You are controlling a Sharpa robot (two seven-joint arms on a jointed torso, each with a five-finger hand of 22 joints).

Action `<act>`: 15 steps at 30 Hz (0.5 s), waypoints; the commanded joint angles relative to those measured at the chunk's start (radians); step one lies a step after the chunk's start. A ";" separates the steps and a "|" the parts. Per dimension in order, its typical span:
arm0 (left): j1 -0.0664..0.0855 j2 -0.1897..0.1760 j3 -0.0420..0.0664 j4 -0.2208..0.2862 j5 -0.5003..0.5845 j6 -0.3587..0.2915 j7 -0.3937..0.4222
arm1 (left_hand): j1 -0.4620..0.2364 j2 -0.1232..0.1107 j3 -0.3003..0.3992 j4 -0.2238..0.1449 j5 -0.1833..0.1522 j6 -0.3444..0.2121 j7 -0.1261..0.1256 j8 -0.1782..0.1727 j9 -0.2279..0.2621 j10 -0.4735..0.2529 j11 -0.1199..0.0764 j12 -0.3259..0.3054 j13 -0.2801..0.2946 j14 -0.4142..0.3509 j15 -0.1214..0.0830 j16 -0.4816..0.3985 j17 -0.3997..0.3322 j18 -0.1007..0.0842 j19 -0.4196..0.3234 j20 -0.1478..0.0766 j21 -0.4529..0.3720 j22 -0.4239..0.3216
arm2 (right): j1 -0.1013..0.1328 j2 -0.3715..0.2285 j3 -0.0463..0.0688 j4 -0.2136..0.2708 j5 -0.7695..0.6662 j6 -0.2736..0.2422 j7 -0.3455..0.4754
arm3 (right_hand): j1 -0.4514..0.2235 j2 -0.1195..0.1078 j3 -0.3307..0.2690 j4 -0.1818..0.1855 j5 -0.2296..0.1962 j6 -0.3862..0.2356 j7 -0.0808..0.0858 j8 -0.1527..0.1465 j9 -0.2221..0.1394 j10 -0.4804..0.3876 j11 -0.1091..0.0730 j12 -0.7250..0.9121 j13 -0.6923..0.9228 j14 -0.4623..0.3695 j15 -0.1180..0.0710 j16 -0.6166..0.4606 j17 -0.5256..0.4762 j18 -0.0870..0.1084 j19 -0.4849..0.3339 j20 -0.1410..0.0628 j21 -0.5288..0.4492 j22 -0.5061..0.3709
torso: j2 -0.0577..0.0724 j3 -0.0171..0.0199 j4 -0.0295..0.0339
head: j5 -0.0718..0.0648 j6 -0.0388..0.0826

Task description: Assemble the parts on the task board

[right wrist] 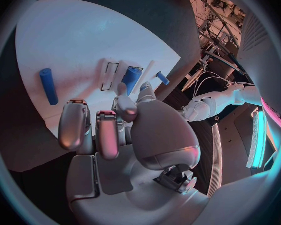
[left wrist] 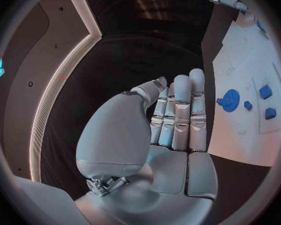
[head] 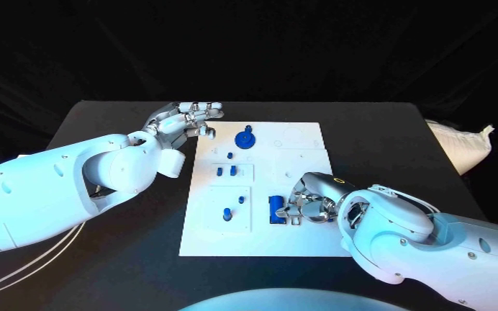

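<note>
The right hand [head: 311,206] grasps a blue block [head: 276,210] low on the white board [head: 301,242], seemingly seating it, while the left hand [head: 187,120] waits released.

Black bench [head: 114,120] carries everything, w/ a matte dark top. White sack-like bag [head: 463,145] lies at bench's far right edge, crumpled, partly off the side, well apart from the middle of the bench. Black curtain backdrop [head: 249,30] hangs behind the bench, folds faintly visible. Thin white cables [head: 37,257] run along near left corner of the bench
</note>
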 commanded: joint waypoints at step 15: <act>0.000 0.007 0.000 0.002 -0.003 0.014 0.010 | -0.002 0.004 -0.001 -0.004 0.006 -0.006 0.000 0.007 -0.001 -0.005 -0.001 0.006 -0.002 -0.001 -0.004 0.004 -0.001 0.011 0.004 -0.005 -0.005 -0.002 | -0.001 0.003 -0.001 -0.035 -0.073 -0.018 -0.020 | 0.078 0.011 0.027 -0.035 -0.019 0.000 -0.004 0.003 0.011 0.004 -0.003 -0.004 0.004 0.071 -0.008 0.003 0.080 -0.021 -0.002 -0.009 0.006 0.004 | -0.002 -0.0001 -0.0013 | -0.012 0.008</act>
